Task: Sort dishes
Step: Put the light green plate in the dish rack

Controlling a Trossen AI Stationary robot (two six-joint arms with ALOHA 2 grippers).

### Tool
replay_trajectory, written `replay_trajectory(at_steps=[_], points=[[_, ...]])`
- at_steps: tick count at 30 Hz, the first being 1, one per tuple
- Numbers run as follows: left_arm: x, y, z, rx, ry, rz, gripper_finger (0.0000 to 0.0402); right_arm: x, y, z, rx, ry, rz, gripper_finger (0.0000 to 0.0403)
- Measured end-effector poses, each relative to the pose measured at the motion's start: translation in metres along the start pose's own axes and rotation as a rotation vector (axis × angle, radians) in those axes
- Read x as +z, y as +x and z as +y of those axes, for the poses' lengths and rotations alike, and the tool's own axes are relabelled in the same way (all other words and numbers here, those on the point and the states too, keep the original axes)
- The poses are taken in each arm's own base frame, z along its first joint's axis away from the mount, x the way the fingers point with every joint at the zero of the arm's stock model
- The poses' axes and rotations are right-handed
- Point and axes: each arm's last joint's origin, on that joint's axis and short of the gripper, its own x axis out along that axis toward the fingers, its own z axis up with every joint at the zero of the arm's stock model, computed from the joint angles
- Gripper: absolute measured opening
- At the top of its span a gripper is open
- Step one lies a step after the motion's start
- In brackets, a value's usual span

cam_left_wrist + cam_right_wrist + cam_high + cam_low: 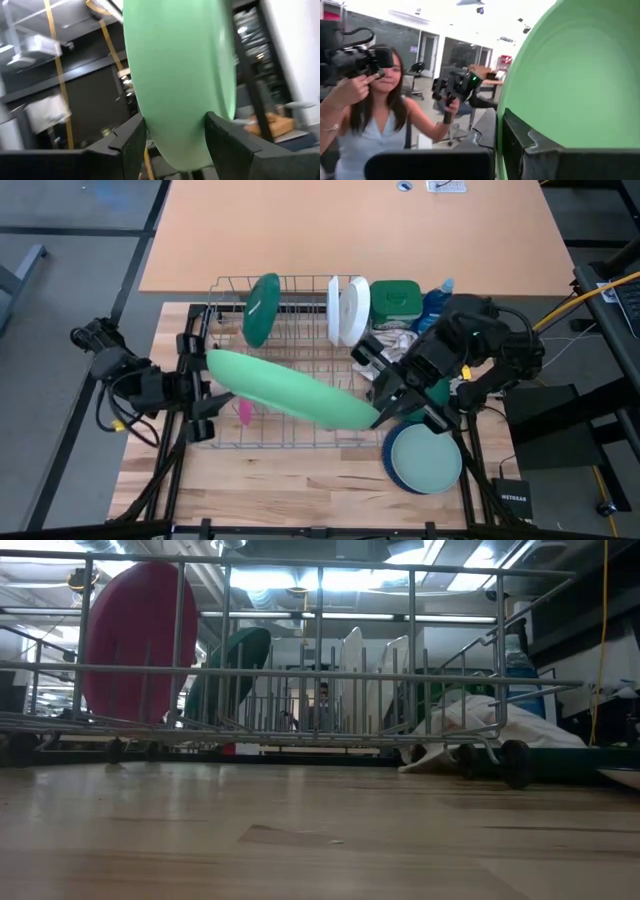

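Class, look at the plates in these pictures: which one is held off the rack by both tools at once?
The light green plate. The left tool and right tool hold its opposite edges; the others stand in the rack or lie on the table.

A wire dish rack [290, 395] is sitting across the middle of the wooden table [300, 480], with a green lidded tub [396, 298], a blue bottle [437, 302] and a crumpled cloth [500, 720] lying by its far right corner.

One light green plate [290, 388], one dark green plate [261, 309], two white plates [347, 310], one pink plate [135, 635], one teal plate [425, 459] on what looks like one navy plate beneath; two grippers, one rack [225, 442].
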Motion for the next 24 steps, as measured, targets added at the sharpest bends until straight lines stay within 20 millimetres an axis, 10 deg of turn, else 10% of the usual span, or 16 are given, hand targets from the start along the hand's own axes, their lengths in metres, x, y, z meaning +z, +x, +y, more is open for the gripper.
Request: replay_trajectory(at_steps=[24], points=[[-0.004,0.005,0.009,0.109,-0.097,0.038,0.0184,-0.023,0.010,-0.008,-0.037,0.051,0.096,0.0012]])
